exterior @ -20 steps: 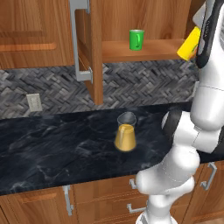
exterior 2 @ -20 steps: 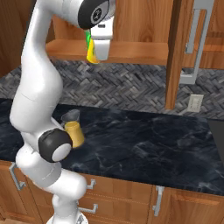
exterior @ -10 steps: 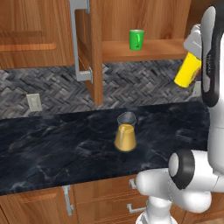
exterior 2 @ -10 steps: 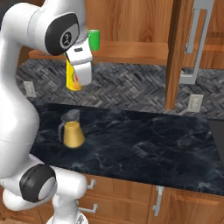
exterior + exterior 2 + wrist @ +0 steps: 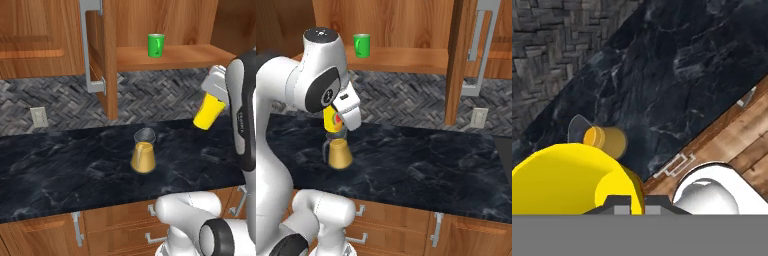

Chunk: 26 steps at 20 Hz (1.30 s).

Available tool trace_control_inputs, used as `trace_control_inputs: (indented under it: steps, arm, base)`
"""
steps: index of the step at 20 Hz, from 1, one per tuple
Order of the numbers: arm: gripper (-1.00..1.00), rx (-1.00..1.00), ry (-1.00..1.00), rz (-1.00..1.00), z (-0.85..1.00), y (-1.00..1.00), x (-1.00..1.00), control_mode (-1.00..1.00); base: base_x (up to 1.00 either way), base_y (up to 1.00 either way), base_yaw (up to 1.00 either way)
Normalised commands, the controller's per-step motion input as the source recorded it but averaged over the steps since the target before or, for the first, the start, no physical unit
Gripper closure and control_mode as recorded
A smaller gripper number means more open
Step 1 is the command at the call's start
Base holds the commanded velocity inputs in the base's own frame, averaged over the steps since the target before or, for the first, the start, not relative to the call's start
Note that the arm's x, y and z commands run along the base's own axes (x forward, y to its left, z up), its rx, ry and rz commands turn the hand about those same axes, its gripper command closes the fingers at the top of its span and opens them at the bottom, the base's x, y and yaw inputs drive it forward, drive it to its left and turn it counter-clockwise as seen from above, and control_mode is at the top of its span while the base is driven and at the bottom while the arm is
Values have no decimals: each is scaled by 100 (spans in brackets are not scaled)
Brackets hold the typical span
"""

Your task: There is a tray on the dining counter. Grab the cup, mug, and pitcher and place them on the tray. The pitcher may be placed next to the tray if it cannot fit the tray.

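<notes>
Lowered from shelf height: cup [image 5: 208,112], clamped in closed gripper [image 5: 349,111]. Mug [image 5: 156,45] shelved, pitcher [image 5: 143,156] on counter [image 5: 60,170]; none placed.

The pitcher [image 5: 143,156] stands on the black counter [image 5: 60,170]; the mug [image 5: 156,45] on the shelf [image 5: 190,54].

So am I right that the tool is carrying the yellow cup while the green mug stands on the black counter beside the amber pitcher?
Not quite: the bright green mug stands on the wooden shelf, as the left base view shows. The tool does carry the yellow handleless cup, and the amber cone-shaped pitcher stands on the black counter.
</notes>
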Motion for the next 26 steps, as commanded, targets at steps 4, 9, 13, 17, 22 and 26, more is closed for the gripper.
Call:
trace_control_inputs:
  steps: [4, 9, 13, 17, 22, 26]
  arm:
    - [100, 0, 0, 19, -35, 5, 0, -100]
    - [100, -5, 0, 19, -40, 22, 0, -100]
    - [100, -14, 0, 14, -38, 36, 1, -100]
    - [100, -17, 0, 14, -41, 43, 6, -100]
    - [100, -14, 1, 7, -25, 26, 9, -100]
    - [100, 0, 3, 5, -2, 0, 20, -100]
  base:
    - [0, 0, 0]
    - [0, 0, 0]
    - [0, 0, 0]
    - [0, 0, 0]
    - [0, 0, 0]
    - [0, 0, 0]
